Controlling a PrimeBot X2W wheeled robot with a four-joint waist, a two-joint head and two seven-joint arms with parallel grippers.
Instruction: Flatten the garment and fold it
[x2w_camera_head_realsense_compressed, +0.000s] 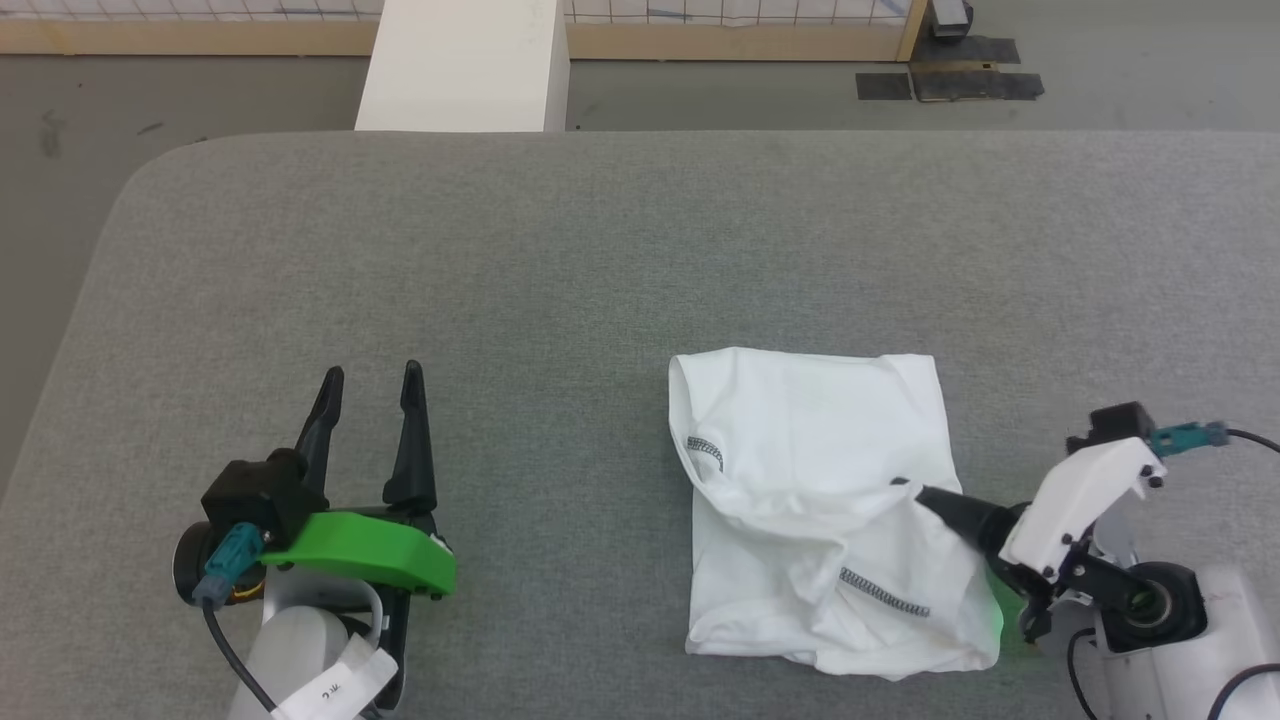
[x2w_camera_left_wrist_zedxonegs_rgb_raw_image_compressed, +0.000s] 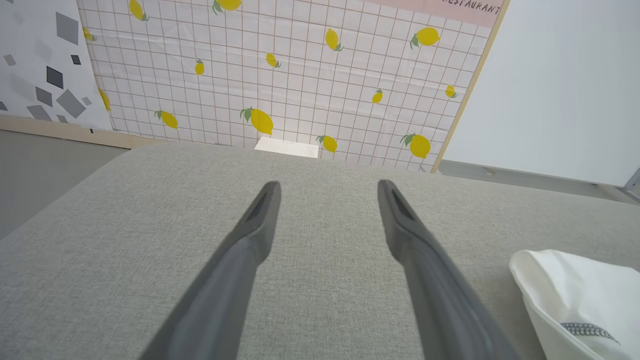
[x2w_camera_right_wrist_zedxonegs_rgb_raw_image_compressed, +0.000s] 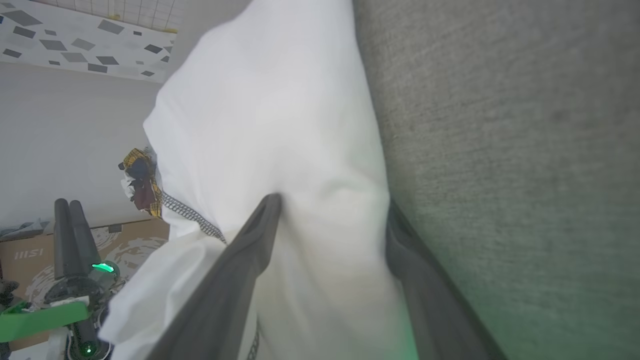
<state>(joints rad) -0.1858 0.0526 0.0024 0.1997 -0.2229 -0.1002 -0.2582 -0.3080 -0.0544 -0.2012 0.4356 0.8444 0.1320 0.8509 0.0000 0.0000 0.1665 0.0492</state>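
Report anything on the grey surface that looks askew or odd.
The shirt is not flat: its near half is rumpled, with cloth bunched up inside the open right pincer, and its near edge lies uneven.

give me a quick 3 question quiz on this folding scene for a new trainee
1. True or false: the left gripper is holding the garment.
2. In the head view, the right gripper meets the garment from: A) its right side, B) its left side, C) its far edge.
3. What colour is the zigzag stitching on the garment?

Key
1. False. It is open over bare grey surface, apart from the cloth.
2. A
3. Dark grey
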